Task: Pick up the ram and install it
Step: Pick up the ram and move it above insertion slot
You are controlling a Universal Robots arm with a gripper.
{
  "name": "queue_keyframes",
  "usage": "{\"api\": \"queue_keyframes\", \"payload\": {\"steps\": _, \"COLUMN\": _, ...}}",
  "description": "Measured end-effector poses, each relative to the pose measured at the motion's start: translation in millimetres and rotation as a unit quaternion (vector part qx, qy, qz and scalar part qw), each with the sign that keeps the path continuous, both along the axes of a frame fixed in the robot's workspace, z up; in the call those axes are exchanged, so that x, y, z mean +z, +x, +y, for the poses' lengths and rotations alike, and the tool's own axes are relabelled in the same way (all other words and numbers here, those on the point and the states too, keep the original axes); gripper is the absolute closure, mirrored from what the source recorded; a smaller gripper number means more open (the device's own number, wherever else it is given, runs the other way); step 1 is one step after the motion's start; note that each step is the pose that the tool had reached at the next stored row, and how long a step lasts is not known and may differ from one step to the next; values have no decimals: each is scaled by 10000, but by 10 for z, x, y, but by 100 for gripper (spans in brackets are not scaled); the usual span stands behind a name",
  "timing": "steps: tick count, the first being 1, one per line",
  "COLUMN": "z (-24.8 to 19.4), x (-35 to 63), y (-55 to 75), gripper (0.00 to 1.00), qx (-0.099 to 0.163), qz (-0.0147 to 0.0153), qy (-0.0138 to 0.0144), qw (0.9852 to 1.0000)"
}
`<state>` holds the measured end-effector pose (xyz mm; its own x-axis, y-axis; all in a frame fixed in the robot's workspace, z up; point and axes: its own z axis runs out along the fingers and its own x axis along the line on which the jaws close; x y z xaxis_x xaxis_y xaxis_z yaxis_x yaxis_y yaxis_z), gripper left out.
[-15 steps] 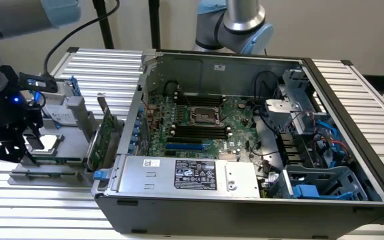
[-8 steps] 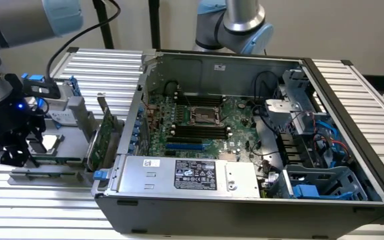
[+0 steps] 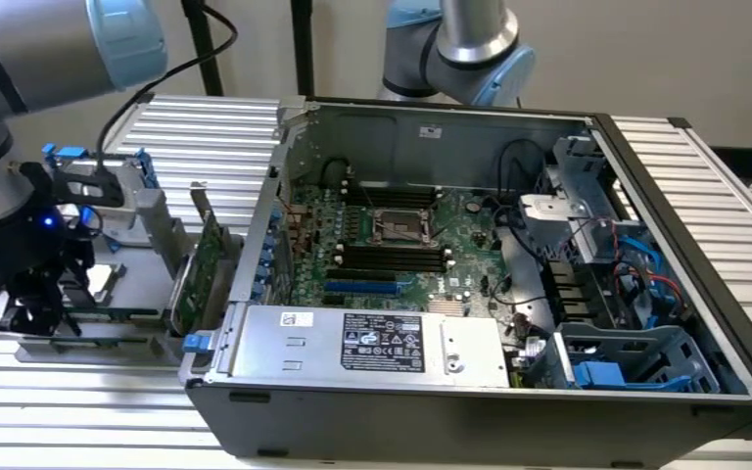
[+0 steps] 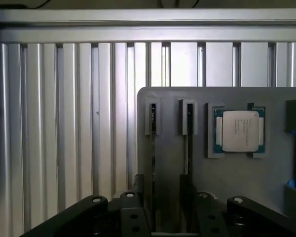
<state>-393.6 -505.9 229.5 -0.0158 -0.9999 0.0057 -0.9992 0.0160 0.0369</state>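
Ribbed aluminium tabletop (image 3: 75,392) runs under everything, with a pale wall behind. One open computer case (image 3: 481,401) takes up the middle and the exterior view's right. Its motherboard (image 3: 402,245) lies bare, with one processor socket (image 3: 399,227) and dark memory slots (image 3: 390,257) below it. Their number is hard to make out. One silver power supply (image 3: 369,343) blocks the near edge of the board, and cables crowd the exterior view's right side. Open room remains above the slots.

At the exterior view's left stands one grey holder (image 3: 154,220). One green expansion card (image 3: 200,279) is upright in it, near the case wall. The ram (image 3: 121,313) sits low in the holder on its long edge, just beside the gripper (image 3: 30,304).

From the wrist, the holder (image 4: 266,177) shows two narrow slots (image 4: 153,148) side by side and one square processor chip (image 4: 237,131) in its own recess. Each slot holds a thin edge-on line, too slim to name with certainty. The gripper (image 4: 166,212) hangs over the slots, its dark fingers (image 4: 135,197) spread apart with nothing between them and partly cut off by the frame. The holder's far side is cut off too.
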Motion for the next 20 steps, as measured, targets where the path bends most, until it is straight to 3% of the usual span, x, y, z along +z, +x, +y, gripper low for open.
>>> {"api": "queue_keyframes", "payload": {"steps": 8, "z": -64, "x": -146, "y": 12, "gripper": 0, "qx": -1, "qz": -1, "qy": 13, "qw": 10000}}
{"api": "queue_keyframes", "payload": {"steps": 16, "z": -100, "x": -243, "y": 33, "gripper": 0, "qx": 3, "qz": -1, "qy": 116, "qw": 9999}}
{"api": "queue_keyframes", "payload": {"steps": 20, "z": -102, "x": -294, "y": 42, "gripper": 0, "qx": 7, "qz": 0, "qy": 139, "qw": 9999}}
